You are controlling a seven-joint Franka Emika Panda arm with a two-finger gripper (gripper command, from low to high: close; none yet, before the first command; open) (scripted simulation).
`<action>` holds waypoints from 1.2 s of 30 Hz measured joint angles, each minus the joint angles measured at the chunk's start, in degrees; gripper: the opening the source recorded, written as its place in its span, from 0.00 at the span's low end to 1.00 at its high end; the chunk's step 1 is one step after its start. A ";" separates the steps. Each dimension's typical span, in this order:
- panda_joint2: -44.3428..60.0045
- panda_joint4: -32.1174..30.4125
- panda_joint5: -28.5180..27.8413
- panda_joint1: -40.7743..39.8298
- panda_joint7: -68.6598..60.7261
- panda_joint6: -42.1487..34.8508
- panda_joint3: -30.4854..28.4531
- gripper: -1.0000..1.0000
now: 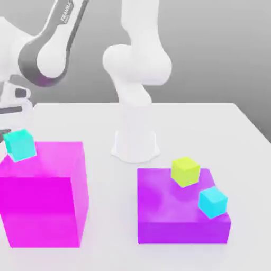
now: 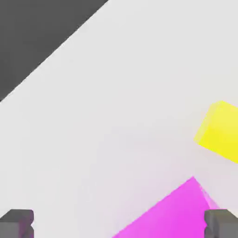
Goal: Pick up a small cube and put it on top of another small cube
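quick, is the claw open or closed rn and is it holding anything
Claw: open, its fingers wide apart, nothing held between them.

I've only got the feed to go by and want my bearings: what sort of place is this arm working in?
Most likely a simulated robot test scene: a Franka arm, flat-coloured cubes and blocks such as the purple block, and a bare pale floor or tabletop against plain grey.

Lower left, a teal cube (image 1: 20, 145) sat on a magenta block (image 1: 39, 206); lower right, a yellow-green cube (image 1: 185, 172) and cyan cube (image 1: 213, 202) topped a purple slab (image 1: 169, 211).
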 joint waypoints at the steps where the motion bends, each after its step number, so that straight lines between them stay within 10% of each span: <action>1: 1.12 -0.87 0.14 -0.50 2.23 0.81 -0.22 0.50; 12: 18.84 -4.27 5.86 -5.28 8.32 15.78 2.57 0.50; 13: 20.37 -3.99 6.21 -5.89 8.04 17.05 3.26 0.00; 36: -3.56 1.61 -10.82 0.07 -6.09 -4.98 2.41 0.00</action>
